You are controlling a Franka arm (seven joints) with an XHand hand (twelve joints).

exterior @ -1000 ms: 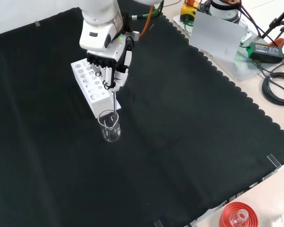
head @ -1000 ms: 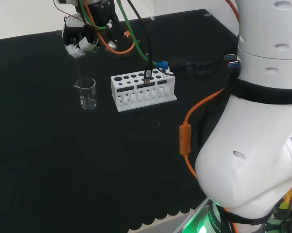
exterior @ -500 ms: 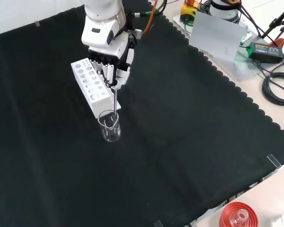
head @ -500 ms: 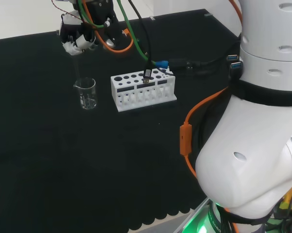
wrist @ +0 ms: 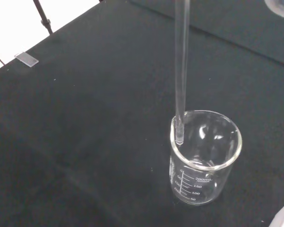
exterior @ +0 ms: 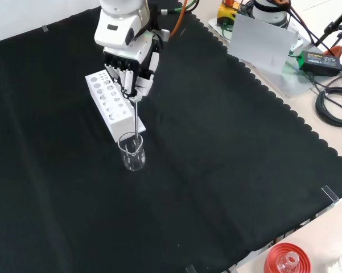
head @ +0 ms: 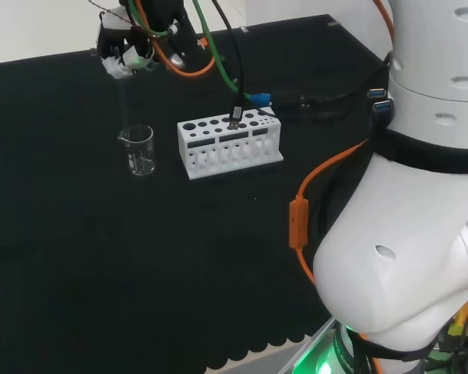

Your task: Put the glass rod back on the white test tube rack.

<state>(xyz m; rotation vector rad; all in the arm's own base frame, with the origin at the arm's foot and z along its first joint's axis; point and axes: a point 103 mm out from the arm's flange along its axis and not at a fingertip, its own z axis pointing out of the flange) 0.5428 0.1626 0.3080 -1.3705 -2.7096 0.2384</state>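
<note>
My hand (head: 127, 51) (exterior: 131, 63) is shut on the top of a clear glass rod (wrist: 181, 71) (exterior: 136, 116) that hangs upright. The rod's lower tip sits just inside the rim of a clear glass beaker (head: 140, 149) (exterior: 132, 152) (wrist: 204, 158). The white test tube rack (head: 230, 142) (exterior: 110, 104), with several round holes on top, stands on the black cloth to the right of the beaker in the head view. In the front view the rack lies just beyond the beaker and partly under my hand.
Orange, green and black cables (head: 218, 62) trail from the hand above the rack in the head view. In the front view a grey panel (exterior: 262, 42) and loose cables (exterior: 333, 102) lie off the cloth at the right, with a red ribbed stand (exterior: 286, 259) at the near edge.
My hand has risen with the glass rod. The rod's tip has come up from deep in the beaker to just inside its rim. Beaker and rack have not moved.
</note>
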